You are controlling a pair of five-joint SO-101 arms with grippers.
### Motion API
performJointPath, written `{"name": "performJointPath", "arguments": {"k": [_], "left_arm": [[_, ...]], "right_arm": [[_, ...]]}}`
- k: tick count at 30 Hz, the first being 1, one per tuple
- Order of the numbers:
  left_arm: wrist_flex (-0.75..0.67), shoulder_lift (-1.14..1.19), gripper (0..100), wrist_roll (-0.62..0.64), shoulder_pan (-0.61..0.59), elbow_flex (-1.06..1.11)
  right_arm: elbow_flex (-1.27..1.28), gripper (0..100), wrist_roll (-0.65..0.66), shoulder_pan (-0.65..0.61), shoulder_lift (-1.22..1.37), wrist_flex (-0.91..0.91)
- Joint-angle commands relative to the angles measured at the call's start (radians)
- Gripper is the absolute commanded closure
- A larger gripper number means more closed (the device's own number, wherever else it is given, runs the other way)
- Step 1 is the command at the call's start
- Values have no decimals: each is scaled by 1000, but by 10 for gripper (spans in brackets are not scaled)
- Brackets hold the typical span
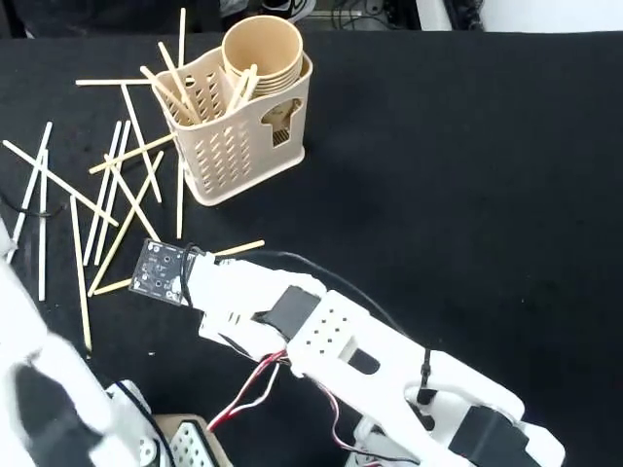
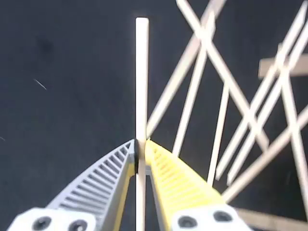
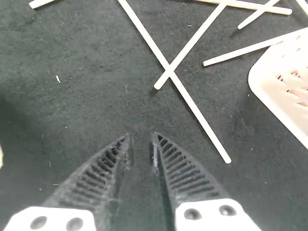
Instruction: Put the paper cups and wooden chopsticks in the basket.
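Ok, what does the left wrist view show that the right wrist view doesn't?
Left wrist view: the left gripper shut on a wooden chopstick that runs straight out between its fingers. Right wrist view: the right gripper, slightly open with nothing in it, and a corner of the basket. Both: loose chopsticks lying crossed on the black table.

The black surface point(image 1: 467, 165) has a fine, cloth-like nap flecked with pale lint. Past its far edge lie dark cables point(image 1: 355, 17), and by the far right corner a white object point(image 1: 555, 14).
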Motion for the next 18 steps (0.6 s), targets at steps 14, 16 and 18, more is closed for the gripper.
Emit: {"name": "performJointPath", "arguments": {"k": [14, 16, 18], "left_arm": [[-852, -532, 971, 356, 624, 179], [-872, -454, 970, 356, 693, 179], [-879, -367, 970, 359, 739, 168]], "right_arm": [[53, 982, -161, 258, -24, 207], [74, 988, -232, 353, -59, 190], [104, 987, -272, 440, -119, 166]]}}
